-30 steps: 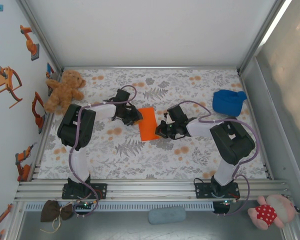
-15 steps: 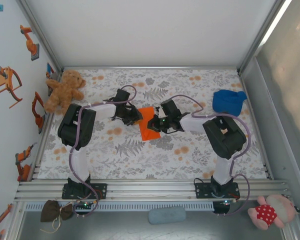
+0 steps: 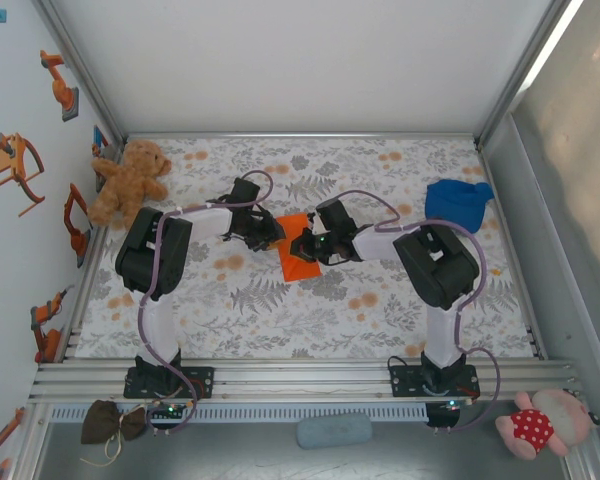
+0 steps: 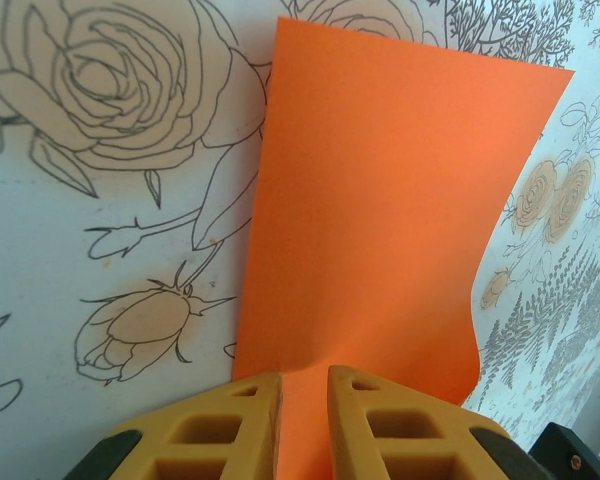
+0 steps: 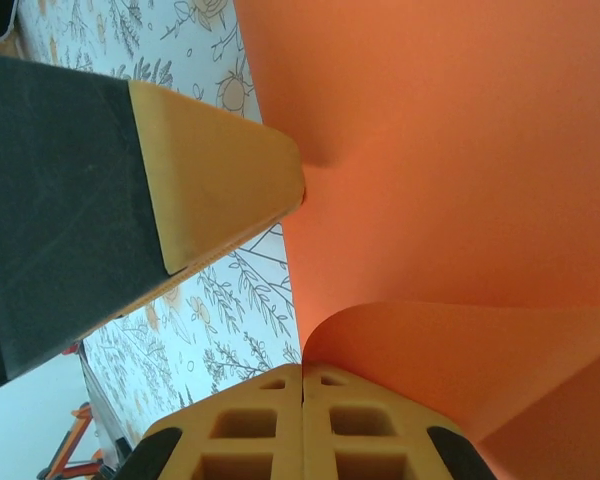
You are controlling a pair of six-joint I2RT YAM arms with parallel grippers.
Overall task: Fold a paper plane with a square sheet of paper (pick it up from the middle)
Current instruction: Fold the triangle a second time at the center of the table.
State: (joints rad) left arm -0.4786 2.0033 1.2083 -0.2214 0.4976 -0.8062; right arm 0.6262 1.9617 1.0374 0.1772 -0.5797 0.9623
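**Right arm crossed onto the paper; fold at risk of going crooked**

Since a second before, the right fingers had swung left from the sheet's right edge over the paper, and its right side had risen into a curl. The sheet lay mid-table between the two arms.

The left fingers stood narrow over the sheet's left edge, not pinching it. The right fingers were shut tight against the base of the curled flap. I couldn't tell whether any paper was caught between them.

To my eye, the danger was the flap rolling over unevenly. A closed tip pushing at one spot could set a slanted crease. The thin sheet might also slide under the left fingers or buckle. With both sets of fingers so close, a knock between them looked possible too.
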